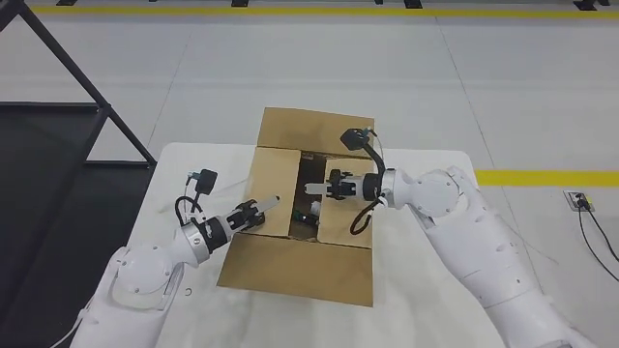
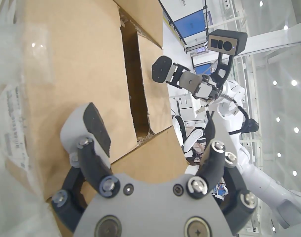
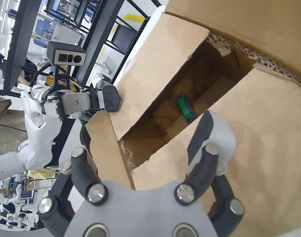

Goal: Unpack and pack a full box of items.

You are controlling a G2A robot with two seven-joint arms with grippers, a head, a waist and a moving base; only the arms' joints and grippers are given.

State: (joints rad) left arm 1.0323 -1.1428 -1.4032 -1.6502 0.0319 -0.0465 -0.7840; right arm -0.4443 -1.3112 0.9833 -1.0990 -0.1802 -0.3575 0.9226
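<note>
**A:** The left end effector (image 1: 267, 203) is moving at the left flap (image 1: 276, 179) of the box (image 1: 295, 273), centre of the top view. Its fingers are spread wide, nothing gripped.

**B:** Right, and its own camera shows one finger (image 2: 97, 127) sitting over the flap's face, with cardboard running between the two fingers. Whether either one actually touches, I can't tell.

**A:** Over to the right end effector (image 1: 311, 190). It hangs just above the gap between the two side flaps, middle of the frame, close to the right flap (image 1: 340, 232). It's also spread wide and holding nothing.

**B:** One white-backed finger (image 3: 209, 134) lies over that right flap in the wrist camera.

**A:** The box itself sits on the white surface (image 1: 184, 169). Its far and near flaps are folded outward, and the side flaps lean in over the opening.

**B:** And down through that gap, a green-and-black handled tool (image 3: 186, 108) lies on the box floor. Something dark shows in the gap from above too, but I can't make out what.
</note>
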